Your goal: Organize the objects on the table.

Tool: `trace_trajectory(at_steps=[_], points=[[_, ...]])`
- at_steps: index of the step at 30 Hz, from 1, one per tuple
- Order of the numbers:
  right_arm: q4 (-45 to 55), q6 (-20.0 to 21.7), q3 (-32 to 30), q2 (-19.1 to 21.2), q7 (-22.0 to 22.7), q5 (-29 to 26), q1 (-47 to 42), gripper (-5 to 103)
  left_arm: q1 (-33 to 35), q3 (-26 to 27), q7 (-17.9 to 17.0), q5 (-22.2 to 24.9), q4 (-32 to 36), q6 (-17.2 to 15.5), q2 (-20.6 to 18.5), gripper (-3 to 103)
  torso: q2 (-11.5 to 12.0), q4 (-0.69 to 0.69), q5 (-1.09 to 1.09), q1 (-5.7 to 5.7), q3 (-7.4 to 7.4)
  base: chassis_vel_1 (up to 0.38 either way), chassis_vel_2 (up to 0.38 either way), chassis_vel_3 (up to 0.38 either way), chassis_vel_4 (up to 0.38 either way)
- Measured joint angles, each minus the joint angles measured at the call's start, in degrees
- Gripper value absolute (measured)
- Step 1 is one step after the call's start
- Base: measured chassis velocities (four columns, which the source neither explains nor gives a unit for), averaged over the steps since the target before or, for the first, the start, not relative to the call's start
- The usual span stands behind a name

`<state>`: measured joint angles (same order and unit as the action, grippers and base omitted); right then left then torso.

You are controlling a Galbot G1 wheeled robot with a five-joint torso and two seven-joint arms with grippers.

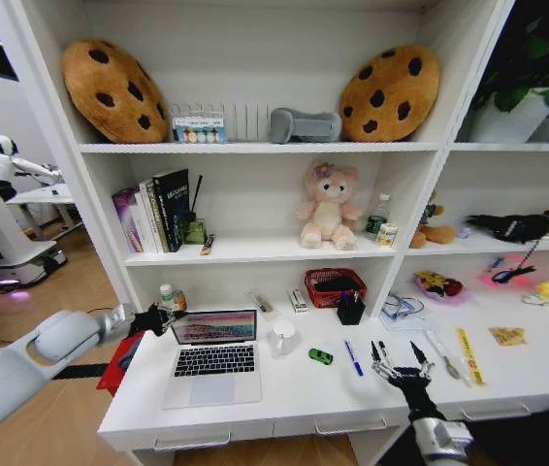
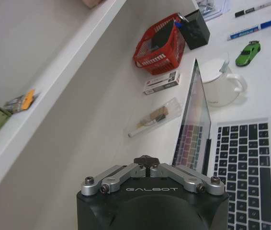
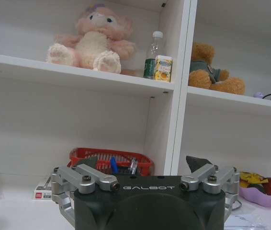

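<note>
Black-barrelled pen (image 1: 382,352) lies just beyond the spread right gripper (image 1: 397,365), long axis running away from it; left gripper (image 1: 154,318), pressed together, hovers behind the laptop (image 1: 213,355).

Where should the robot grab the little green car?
Probably across the green toy car's two long sides, coming straight down from above. It lies flat on the table with bare space around it, and its narrow body suits the right hand, which hangs open close by.

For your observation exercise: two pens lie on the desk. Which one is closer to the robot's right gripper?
The black pen, lying just beside the right gripper. The blue pen lies farther off, toward the green toy car.
</note>
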<state>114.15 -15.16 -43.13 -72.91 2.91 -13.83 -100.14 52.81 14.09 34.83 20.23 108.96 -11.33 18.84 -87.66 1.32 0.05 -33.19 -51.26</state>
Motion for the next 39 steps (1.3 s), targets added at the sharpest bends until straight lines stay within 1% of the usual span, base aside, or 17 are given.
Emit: trace_trajectory(at_steps=[2, 6, 7, 8, 10, 11, 13, 14, 15, 17, 22, 24, 25, 27, 32, 34, 39], points=[[-0.61, -0.04, 0.38, -0.13, 0.00, 0.03, 0.20, 100, 2.85, 4.44, 1.15, -0.94, 0.06, 0.01, -1.19, 0, 0.00, -0.04, -0.05, 0.01, 0.01, 0.000, 0.000, 0.000, 0.000], [-1.12, -0.04, 0.94, -0.17, 0.00, 0.05, 0.72, 100, 3.29, 5.93, 0.76, -0.67, -0.14, 0.05, -1.66, 0, -0.01, -0.05, -0.03, 0.01, 0.00, 0.000, 0.000, 0.000, 0.000], [-1.32, -0.04, 1.04, -0.16, 0.00, 0.05, 0.98, 100, 1.91, 4.67, 0.27, -0.51, -0.50, -0.02, -1.57, 0, -0.01, -0.05, -0.04, 0.01, 0.00, 0.000, 0.000, 0.000, 0.000], [-1.32, -0.04, 1.04, -0.16, 0.00, 0.05, 0.98, 100, 1.91, 4.67, 0.27, -0.51, -0.50, -0.02, -1.57, 0, -0.01, -0.05, -0.04, 0.01, 0.00, 0.000, 0.000, 0.000, 0.000], [-1.59, -0.04, 0.94, -0.14, 0.00, -0.03, 1.18, 100, -4.78, -2.50, -0.27, -0.53, -1.59, -0.43, -0.23, 0, -0.01, -0.05, -0.04, 0.01, 0.00, 0.000, 0.000, 0.000, 0.000], [-1.59, -0.04, 0.94, -0.14, 0.00, -0.03, 1.18, 100, -4.78, -2.50, -0.27, -0.53, -1.59, -0.43, -0.23, 0, -0.01, -0.05, -0.04, 0.01, 0.00, 0.000, 0.000, 0.000, 0.000], [-1.82, -0.34, 0.24, -0.20, -0.05, -0.15, 0.81, 100, -12.09, -9.85, -0.52, -0.85, -2.76, -0.98, 2.04, 0, 0.00, -0.02, -0.05, 0.00, 0.00, 0.000, 0.000, 0.000, 0.000], [-1.82, -0.34, 0.24, -0.20, -0.05, -0.15, 0.81, 100, -12.09, -9.85, -0.52, -0.85, -2.76, -0.98, 2.04, 0, 0.00, -0.02, -0.05, 0.00, 0.00, 0.000, 0.000, 0.000, 0.000], [-1.94, -0.56, -0.14, -0.29, -0.08, -0.20, 0.55, 100, -14.92, -12.64, -0.55, -1.00, -3.11, -1.44, 3.12, 0, 0.00, -0.01, -0.05, 0.01, 0.00, 0.000, 0.000, 0.000, 0.000], [-2.05, -0.91, -0.80, -0.50, -0.11, -0.39, 0.12, 100, -17.50, -15.20, -0.08, -1.01, -3.10, -1.89, 3.99, 0, 0.00, 0.00, -0.05, 0.00, 0.00, 0.000, 0.000, 0.000, 0.000], [-2.32, -1.31, -1.15, -0.64, -0.15, -0.50, -0.08, 100, -18.36, -16.48, 1.47, -1.46, -3.02, -1.80, 3.92, 0, 0.00, -0.03, -0.05, 0.00, 0.00, 0.000, 0.000, 0.000, 0.000], [-2.49, -1.45, -1.18, -0.81, -0.17, -0.51, -0.05, 100, -18.39, -16.84, 3.25, -2.00, -3.27, -1.08, 3.61, 0, 0.00, -0.03, -0.05, 0.00, 0.00, 0.000, 0.000, 0.000, 0.000], [-2.49, -1.45, -1.18, -0.81, -0.17, -0.51, -0.05, 100, -18.39, -16.84, 3.25, -2.00, -3.27, -1.08, 3.61, 0, 0.00, -0.03, -0.05, 0.00, 0.00, 0.000, 0.000, 0.000, 0.000], [-2.51, -1.53, -1.18, -1.00, -0.17, -0.50, -0.05, 100, -18.81, -17.31, 4.90, -2.27, -3.34, -0.46, 3.00, 0, 0.00, -0.04, -0.05, 0.00, 0.00, 0.000, 0.000, 0.000, 0.000], [-2.78, -1.77, -1.17, -1.29, -0.21, -0.35, -0.17, 100, -19.93, -18.54, 6.63, -2.31, -3.35, 0.35, 2.58, 0, 0.00, -0.03, -0.05, 0.00, 0.00, 0.000, 0.000, 0.000, 0.000], [-2.93, -1.94, -1.17, -1.54, -0.24, -0.27, -0.21, 100, -21.98, -20.78, 8.23, -2.34, -3.32, 0.94, 2.38, 0, 0.00, -0.04, -0.05, 0.01, 0.00, 0.000, 0.000, 0.000, 0.000], [-3.12, -2.13, -1.18, -1.78, -0.24, -0.14, -0.21, 100, -24.49, -23.22, 9.07, -2.34, -3.39, 1.11, 3.07, 0, 0.00, -0.03, -0.05, 0.01, 0.00, 0.000, 0.000, 0.000, 0.000]])
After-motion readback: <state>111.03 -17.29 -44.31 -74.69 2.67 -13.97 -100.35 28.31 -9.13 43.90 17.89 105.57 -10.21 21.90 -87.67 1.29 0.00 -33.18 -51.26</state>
